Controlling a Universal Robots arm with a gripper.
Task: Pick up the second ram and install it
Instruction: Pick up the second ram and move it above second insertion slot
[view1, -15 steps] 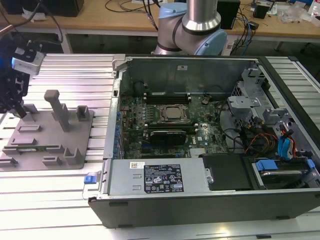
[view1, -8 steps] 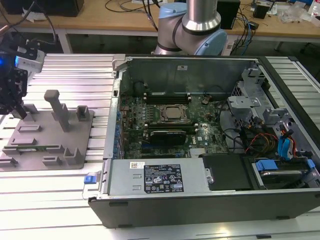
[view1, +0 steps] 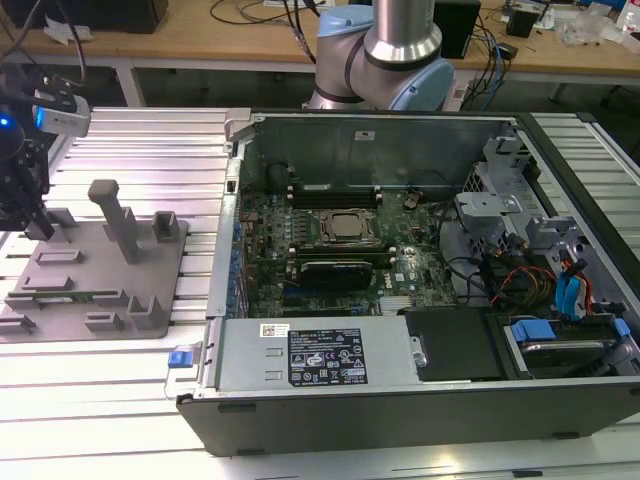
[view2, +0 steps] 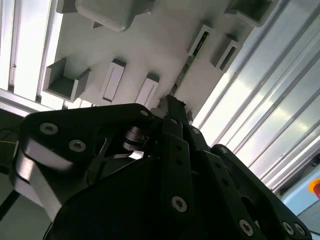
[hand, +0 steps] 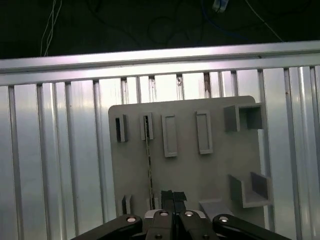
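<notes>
The second ram (view1: 70, 296) is a thin green stick lying in the holders near the front of the grey fixture plate (view1: 100, 270), at the exterior view's left. In both wrist views I see it edge-on as a narrow strip (hand: 149, 165) (view2: 184, 75). My gripper (view1: 40, 228) hangs over the plate's far left part, above and behind the ram, not touching it. Its black fingers (hand: 167, 197) stand pressed together, shut, with nothing between them. In the first wrist view the gripper (hand: 173, 194) sits just beside the ram's line, and in the second wrist view the gripper (view2: 172, 102) points at the plate.
An open computer case (view1: 232, 130) with its motherboard (view1: 340, 230) fills the middle of the ribbed metal table (view1: 120, 130). A tall grey post (view1: 115, 215) and several blocks rise from the fixture plate. The arm's base (view1: 385, 50) stands behind the case.
</notes>
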